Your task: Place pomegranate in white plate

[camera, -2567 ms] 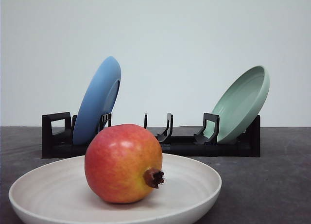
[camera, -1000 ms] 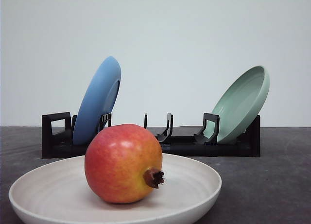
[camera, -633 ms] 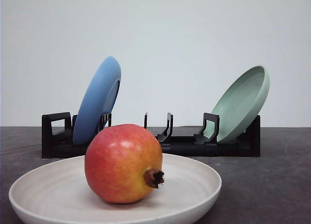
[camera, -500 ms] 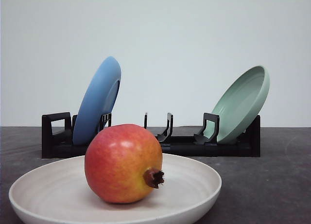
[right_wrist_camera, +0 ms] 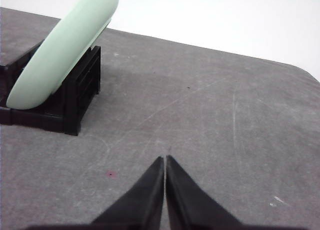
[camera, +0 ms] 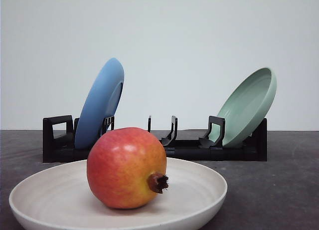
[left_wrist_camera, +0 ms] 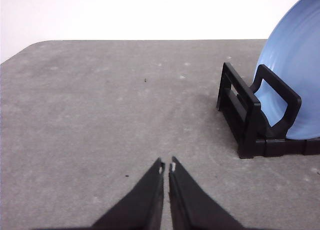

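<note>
Both tools have their tips pressed together with nothing between them: the left tool point(left_wrist_camera: 166, 166) over bare worktop point(left_wrist_camera: 100, 115), the right tool point(right_wrist_camera: 165, 160) likewise. The pomegranate point(camera: 126, 167) sits inside the white plate point(camera: 199, 190), calyx toward 4 o'clock.

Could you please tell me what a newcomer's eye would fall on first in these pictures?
The pomegranate, sitting in the white plate right at the front. Behind it a black dish rack holds a blue plate on the left and a pale green plate on the right, both leaning to the right.
</note>
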Tool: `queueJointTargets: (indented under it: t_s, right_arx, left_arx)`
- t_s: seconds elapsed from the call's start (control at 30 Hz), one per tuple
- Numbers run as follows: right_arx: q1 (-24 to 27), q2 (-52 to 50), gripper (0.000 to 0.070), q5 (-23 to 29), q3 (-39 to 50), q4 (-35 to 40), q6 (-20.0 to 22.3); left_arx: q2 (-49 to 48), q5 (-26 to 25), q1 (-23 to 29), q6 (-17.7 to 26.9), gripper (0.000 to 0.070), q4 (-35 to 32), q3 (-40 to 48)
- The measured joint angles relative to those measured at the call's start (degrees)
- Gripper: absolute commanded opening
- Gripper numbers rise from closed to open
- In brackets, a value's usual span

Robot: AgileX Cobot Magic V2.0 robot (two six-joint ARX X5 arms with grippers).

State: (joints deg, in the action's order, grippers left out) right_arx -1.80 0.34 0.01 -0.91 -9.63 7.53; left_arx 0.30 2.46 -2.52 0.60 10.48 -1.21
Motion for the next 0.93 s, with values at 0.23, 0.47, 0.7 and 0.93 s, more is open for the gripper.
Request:
queueJointTargets:
  t_s: [0.23, 0.47, 0.7, 0.93]
  right_arx:
    - [0.0, 0.0, 0.0000, 0.0, 0.0, 0.0, 0.0]
    - [0.0, 0.0, 0.0000, 0.0, 0.0, 0.0, 0.0]
    - [0.0, 0.0, 0.0000, 0.0, 0.0, 0.0, 0.0]
    - [0.0, 0.0, 0.0000, 0.0, 0.0, 0.0, 0.0]
  left_arx:
    - [0.0, 0.0, 0.0, 0.0, 0.0000, 0.0, 0.0]
    - [0.0, 0.0, 0.0, 0.0, 0.0000, 0.0, 0.0]
    - [0.0, 0.0, 0.0, 0.0, 0.0000, 0.0, 0.0]
    - [0.0, 0.0, 0.0, 0.0, 0.0000, 0.0, 0.0]
